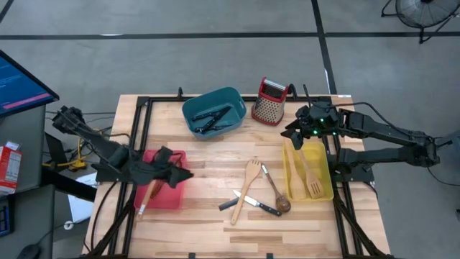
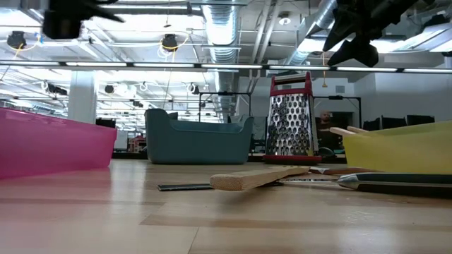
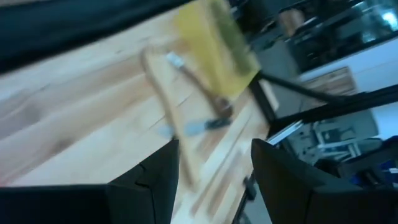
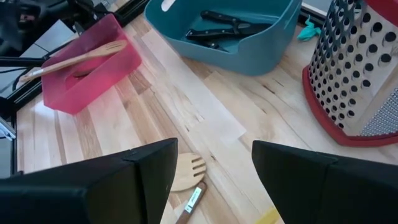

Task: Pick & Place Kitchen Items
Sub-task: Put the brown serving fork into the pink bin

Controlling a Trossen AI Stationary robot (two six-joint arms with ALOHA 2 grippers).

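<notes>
From the high view we read no brand or label on anything; the blue screen (image 1: 21, 85) at the bench's left shows lines too small to make out. On the wooden bench (image 1: 215, 162) we see a teal bin (image 1: 213, 112) holding black-handled knives (image 1: 212, 115), a red-topped box grater (image 1: 270, 102) just beside it, a red bin (image 1: 167, 188) at the left and a yellow bin (image 1: 307, 170) at the right. A pale wooden fork (image 1: 311, 177) lies in the yellow bin. A wooden utensil (image 1: 147, 198) sticks out over the red bin's near rim. Between the red and yellow bins lie a pale wooden fork-spatula (image 1: 248, 183), a dark wooden spoon (image 1: 277, 193) and two steel knives (image 1: 253, 202), crossing one another. The left gripper (image 1: 176, 175) hangs over the red bin; the right gripper (image 1: 296, 135) hangs over the far end of the yellow bin, near the grater.

In the low view, the spatula's (image 2: 258, 178) end points toward us on the bench, a knife blade (image 2: 183, 187) beside it, the grater (image 2: 289, 125) upright behind. Both arms show only as dark shapes at the top.

In the left wrist view, blurred, the left gripper (image 3: 214, 171) has its fingers spread with nothing between them; beyond lie the loose utensils and the yellow bin (image 3: 214, 43).

In the right wrist view, the right gripper (image 4: 214, 171) is likewise spread and empty, above the fork-spatula's tines (image 4: 186, 173). A small green tag on the neighbouring handle (image 4: 191, 202) is unreadable.
</notes>
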